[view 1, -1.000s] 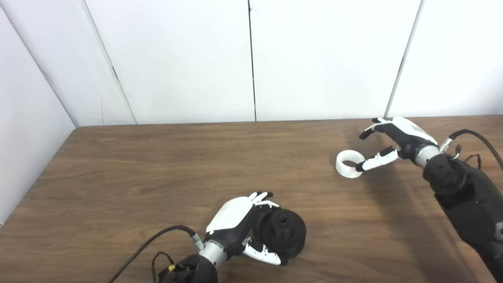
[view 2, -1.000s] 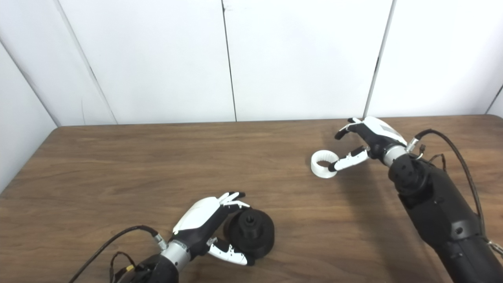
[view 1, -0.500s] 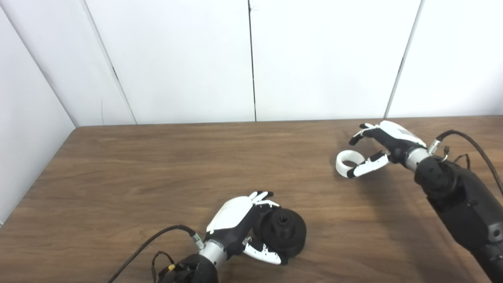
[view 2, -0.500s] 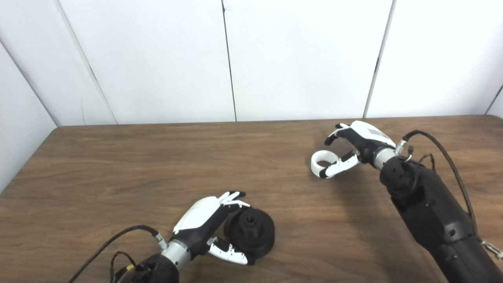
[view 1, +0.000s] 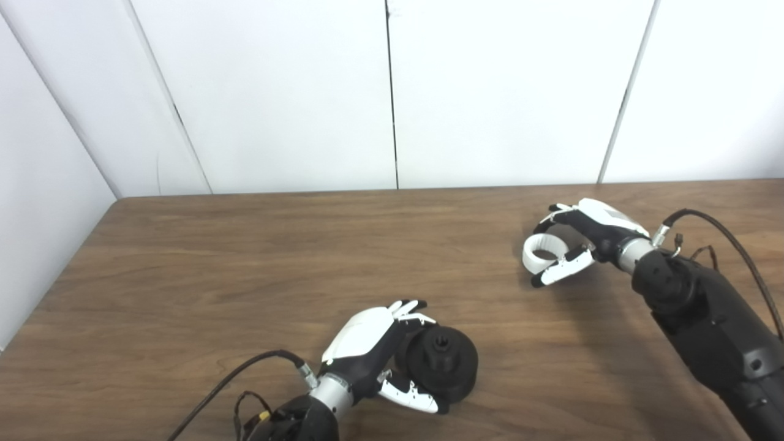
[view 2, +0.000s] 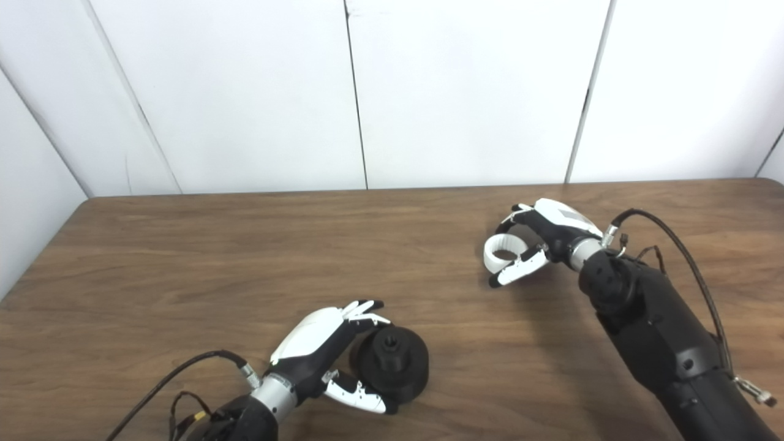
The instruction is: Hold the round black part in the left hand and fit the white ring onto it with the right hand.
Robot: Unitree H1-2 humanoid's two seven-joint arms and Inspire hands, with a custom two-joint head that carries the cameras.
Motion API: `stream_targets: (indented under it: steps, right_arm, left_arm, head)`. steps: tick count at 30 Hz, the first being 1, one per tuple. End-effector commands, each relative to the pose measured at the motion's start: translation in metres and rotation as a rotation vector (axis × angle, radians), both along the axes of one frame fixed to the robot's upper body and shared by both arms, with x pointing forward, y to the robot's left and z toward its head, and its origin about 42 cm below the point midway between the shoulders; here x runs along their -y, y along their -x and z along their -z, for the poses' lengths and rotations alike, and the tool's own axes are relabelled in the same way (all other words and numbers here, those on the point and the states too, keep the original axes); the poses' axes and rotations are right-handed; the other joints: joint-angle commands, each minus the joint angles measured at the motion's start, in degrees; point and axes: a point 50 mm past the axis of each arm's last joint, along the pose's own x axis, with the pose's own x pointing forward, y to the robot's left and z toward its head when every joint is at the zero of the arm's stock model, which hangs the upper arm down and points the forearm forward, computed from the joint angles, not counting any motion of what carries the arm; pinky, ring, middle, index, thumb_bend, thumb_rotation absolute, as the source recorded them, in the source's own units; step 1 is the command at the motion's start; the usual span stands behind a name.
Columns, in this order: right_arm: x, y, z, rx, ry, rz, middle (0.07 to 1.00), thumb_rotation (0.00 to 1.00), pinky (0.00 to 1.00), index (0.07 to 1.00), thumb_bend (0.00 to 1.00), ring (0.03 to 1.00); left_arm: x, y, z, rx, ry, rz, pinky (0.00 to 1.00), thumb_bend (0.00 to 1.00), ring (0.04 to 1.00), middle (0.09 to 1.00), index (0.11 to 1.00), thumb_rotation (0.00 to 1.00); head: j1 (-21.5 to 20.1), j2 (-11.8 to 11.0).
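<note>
Right now the white ring (view 1: 542,252) lies flat on the wooden table (view 1: 245,257), toward its far right part, with its opening facing up, and the right hand (view 1: 585,236) is set around it: the curled fingers (view 1: 550,219) arch over the far rim while the thumb (view 1: 560,271) reaches along the near side, so the ring sits in the gap between them. Whether fingers and thumb already press on the ring, or only bracket it, cannot be told from either head view; the hand looks half closed, not yet clenched, and the ring appears to rest on the wood. The round black part (view 1: 442,366) stands well apart from it, near the front edge around the middle, its short hub pointing up and slightly toward the camera. So the ring lies to the far right of the part, and the carry that follows would run leftward and toward the front edge. The left hand (view 1: 373,348) wraps the black part from its left side, fingers over the top rim and thumb under the near rim, apparently grasping it while it rests on the table. The right hand is plainly the nearer one to the ring.
</note>
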Motion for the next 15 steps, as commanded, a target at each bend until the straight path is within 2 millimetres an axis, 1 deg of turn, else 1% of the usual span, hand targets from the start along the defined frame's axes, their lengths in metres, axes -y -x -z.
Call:
stream_targets:
  steps: [1, 12, 15]
  right_arm:
    - [-0.0088, -0.0137, -0.0355, 0.096, 0.001, -0.037, 0.959, 0.34, 1.00, 0.749, 0.94, 1.000]
    - [-0.0028, -0.0170, -0.0395, 0.116, -0.018, -0.024, 0.952, 0.35, 1.00, 0.743, 0.94, 1.000]
    - [-0.0023, -0.0166, -0.0410, 0.124, -0.019, -0.021, 0.952, 0.34, 0.99, 0.741, 0.92, 1.000]
  left_arm:
    - [-0.0061, -0.0008, -0.0030, -0.003, -0.007, -0.012, 0.98, 0.91, 1.000, 0.978, 0.742, 0.24]
    - [-0.0067, -0.0016, -0.0040, 0.002, -0.007, -0.012, 0.98, 0.92, 1.000, 0.976, 0.743, 0.25]
    - [-0.0062, -0.0020, -0.0044, 0.002, -0.005, -0.011, 0.97, 0.92, 1.000, 0.977, 0.745, 0.24]
  head:
    - [0.1, 0.0]
    - [0.1, -0.2]
    - [0.1, -0.1]
